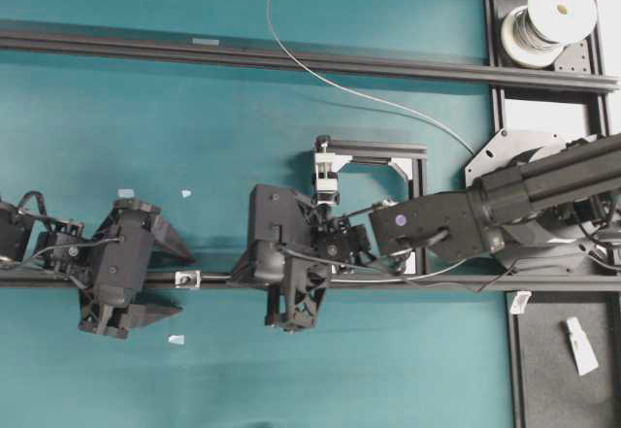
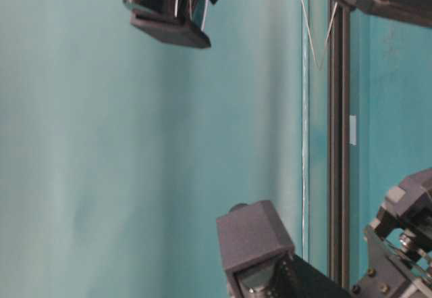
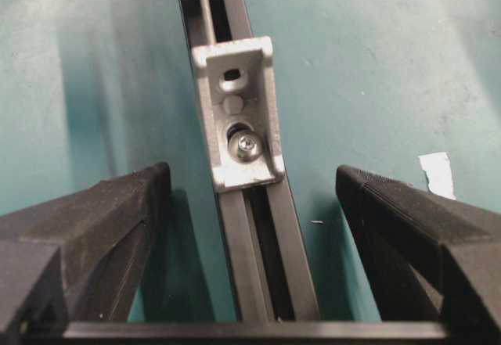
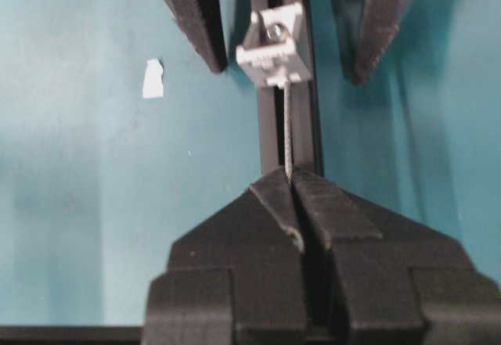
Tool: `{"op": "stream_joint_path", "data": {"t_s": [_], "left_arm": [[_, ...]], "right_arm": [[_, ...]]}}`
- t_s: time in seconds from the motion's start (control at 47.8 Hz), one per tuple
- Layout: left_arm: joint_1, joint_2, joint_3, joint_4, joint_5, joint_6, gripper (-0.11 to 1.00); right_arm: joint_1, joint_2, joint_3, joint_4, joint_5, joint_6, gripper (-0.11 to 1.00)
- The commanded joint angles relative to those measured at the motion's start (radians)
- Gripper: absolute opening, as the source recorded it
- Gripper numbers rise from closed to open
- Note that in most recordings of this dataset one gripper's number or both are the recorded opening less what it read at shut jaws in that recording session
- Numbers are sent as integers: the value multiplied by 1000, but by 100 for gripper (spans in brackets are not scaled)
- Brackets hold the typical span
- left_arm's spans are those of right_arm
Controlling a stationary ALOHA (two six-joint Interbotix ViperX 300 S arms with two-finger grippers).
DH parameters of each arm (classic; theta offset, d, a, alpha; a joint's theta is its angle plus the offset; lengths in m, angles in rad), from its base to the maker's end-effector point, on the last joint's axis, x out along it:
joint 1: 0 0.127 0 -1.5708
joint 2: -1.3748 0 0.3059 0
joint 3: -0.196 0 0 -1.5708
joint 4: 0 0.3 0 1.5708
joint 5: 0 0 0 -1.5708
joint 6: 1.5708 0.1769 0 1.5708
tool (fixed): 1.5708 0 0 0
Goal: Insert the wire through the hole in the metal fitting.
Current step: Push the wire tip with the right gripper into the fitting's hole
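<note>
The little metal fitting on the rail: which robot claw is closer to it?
Left. The left gripper stands open, a finger on each side of the metal fitting. The right gripper, shut on the wire, sits farther back along the rail.

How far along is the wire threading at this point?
Done: the right gripper is shut on the wire, a short free end sticking out of its closed fingertips. In hand: that end points along the rail at the metal fitting, its tip right at the near face; whether it has entered the hole cannot be told. The left gripper is open, straddling the fitting without touching it. Left: pushing the wire through.
</note>
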Motion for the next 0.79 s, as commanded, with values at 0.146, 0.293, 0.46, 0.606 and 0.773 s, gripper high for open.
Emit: {"op": "stream_joint_path", "data": {"t_s": [0.146, 0.293, 0.46, 0.606, 0.773], "left_arm": [[0, -40, -6, -2, -8, -2, 66], [0, -41, -6, -2, -8, -2, 66], [0, -41, -6, -2, -8, -2, 66], [0, -46, -6, -2, -8, -2, 66], [0, -48, -6, -2, -8, -2, 66]], "right_arm": [[-2, 11, -48, -6, -6, -2, 0], [-3, 17, -55, -5, -9, -2, 0], [-6, 25, -58, -6, -28, -2, 0], [-11, 34, -67, -5, -44, -2, 0], [-18, 54, -84, -6, -57, -2, 0]]}}
